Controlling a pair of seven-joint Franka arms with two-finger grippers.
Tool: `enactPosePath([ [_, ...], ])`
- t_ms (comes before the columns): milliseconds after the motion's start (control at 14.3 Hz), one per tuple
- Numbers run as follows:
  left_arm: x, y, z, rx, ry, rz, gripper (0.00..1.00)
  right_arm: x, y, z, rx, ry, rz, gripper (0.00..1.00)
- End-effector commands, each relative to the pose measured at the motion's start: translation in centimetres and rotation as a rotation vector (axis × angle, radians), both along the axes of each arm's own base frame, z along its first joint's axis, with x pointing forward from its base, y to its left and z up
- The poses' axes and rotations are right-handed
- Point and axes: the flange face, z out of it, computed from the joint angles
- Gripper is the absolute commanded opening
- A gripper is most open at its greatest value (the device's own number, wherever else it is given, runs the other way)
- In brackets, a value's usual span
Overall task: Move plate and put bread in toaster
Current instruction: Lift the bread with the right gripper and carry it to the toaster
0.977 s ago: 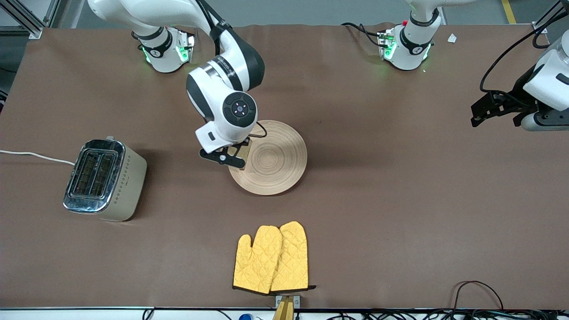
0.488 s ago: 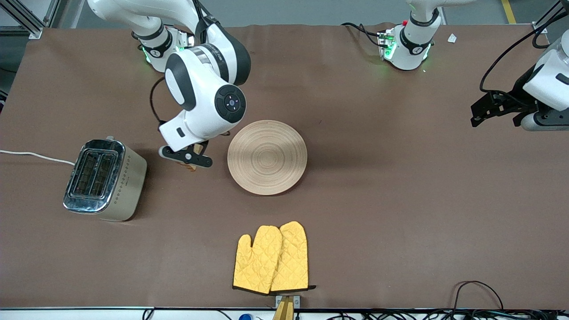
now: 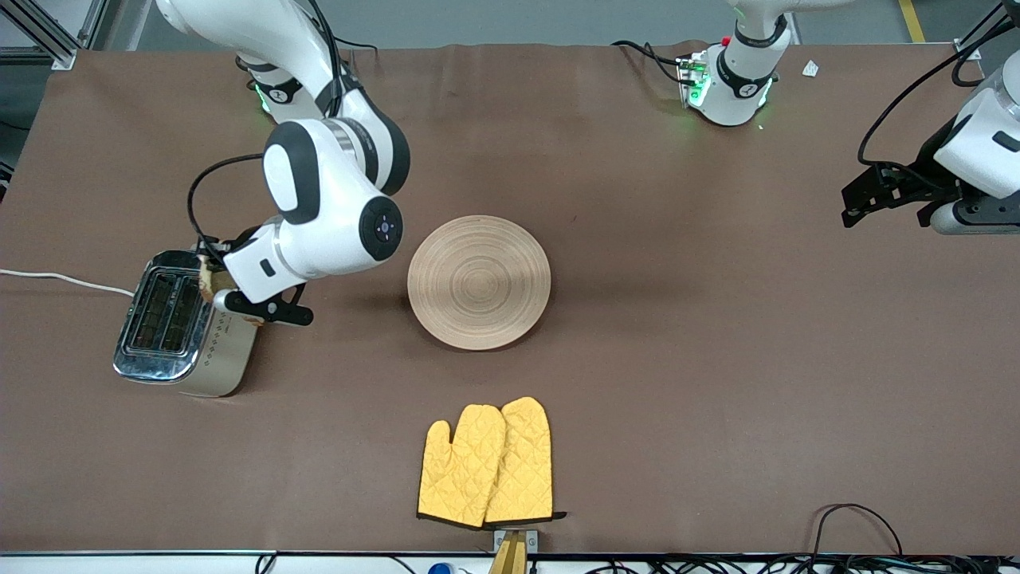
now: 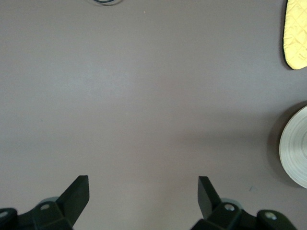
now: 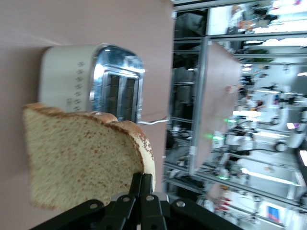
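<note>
Both toaster (image 3: pixel 187 323) slots empty, plate (image 3: pixel 478 282) bare.

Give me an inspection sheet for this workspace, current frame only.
Surface: brown table cover, slightly wrinkled.
Job's things: plate bare, mid-table; toaster toward the right arm's end, both slots unfilled; bread held on edge.
Clutter: yellow mitts nearer the camera than the plate.
Tools: right tool shut on bread, over the toaster's side edge; left tool open, holding nothing, arm waits over bare cover.
Cables: white cord from the toaster; dark cables at the table's near edge.
Surroundings: metal framing.
</note>
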Motion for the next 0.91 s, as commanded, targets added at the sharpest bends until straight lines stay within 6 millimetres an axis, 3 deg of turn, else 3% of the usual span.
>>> enactPosePath([
  [0, -0.5, -0.8, 0.2, 0.001, -0.001, -0.002, 1.00, 0.8, -2.8, -1.1, -0.076, 0.030, -0.006, 0.00],
  [209, -0.5, -0.9, 0.2, 0.001, 0.000, -0.002, 1.00, 2.3, -5.5, -2.5, -0.119, 0.017, -0.046, 0.00],
  [488, -0.5, -1.2, 0.1, 0.001, 0.002, -0.007, 1.00, 3.5, -9.9, -2.3, -0.158, -0.005, -0.108, 0.00],
  [837, -0.5, -1.4, -0.1, 0.001, 0.005, -0.011, 1.00, 3.9, -10.5, -4.2, -0.182, -0.046, -0.132, 0.00],
])
